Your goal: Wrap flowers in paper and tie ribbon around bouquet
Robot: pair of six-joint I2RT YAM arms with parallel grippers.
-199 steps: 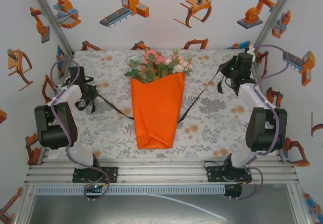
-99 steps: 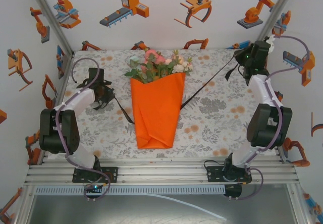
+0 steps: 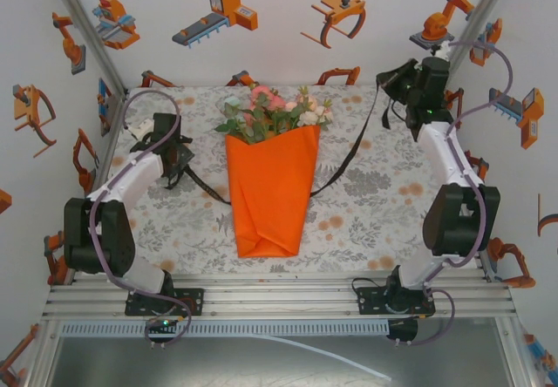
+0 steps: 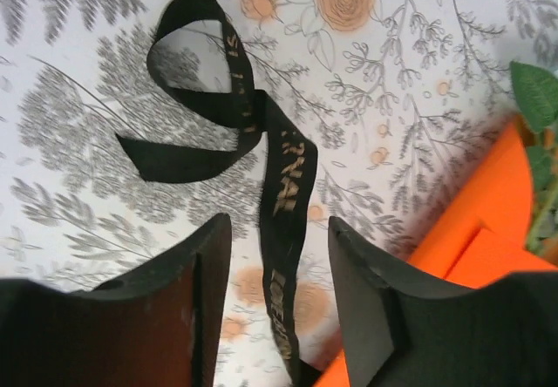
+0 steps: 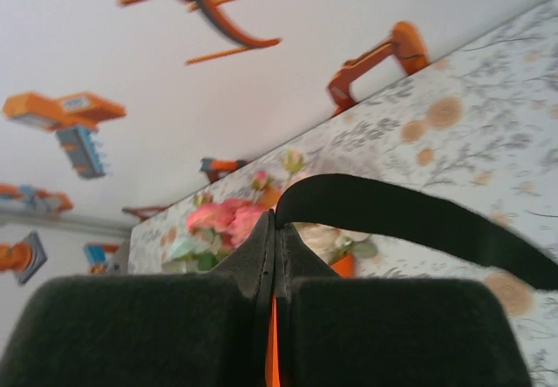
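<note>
The bouquet lies in the middle of the table: pink, peach and cream flowers [image 3: 275, 112] stick out of the top of the orange paper [image 3: 270, 195] cone. The black ribbon [image 3: 207, 190] runs from the left side, past the cone, and rises on the right. My left gripper [image 4: 279, 230] is open above the table. The ribbon [image 4: 283, 186] lies loose below its fingers, and its end is looped on the cloth. My right gripper [image 5: 275, 217] is shut on the ribbon [image 5: 410, 217] and holds it high at the back right [image 3: 390, 84].
The orange paper's edge [image 4: 488, 221] and a green leaf [image 4: 536, 91] lie just right of the left fingers. The back wall [image 3: 279, 56] and the frame post [image 3: 475, 16] stand close behind the right arm. The patterned tablecloth [image 3: 375, 213] is bare right of the cone.
The left gripper has opened and let the ribbon's end drop on the cloth. The right gripper has risen towards the back wall with its end, so the ribbon now slopes up steeply.
</note>
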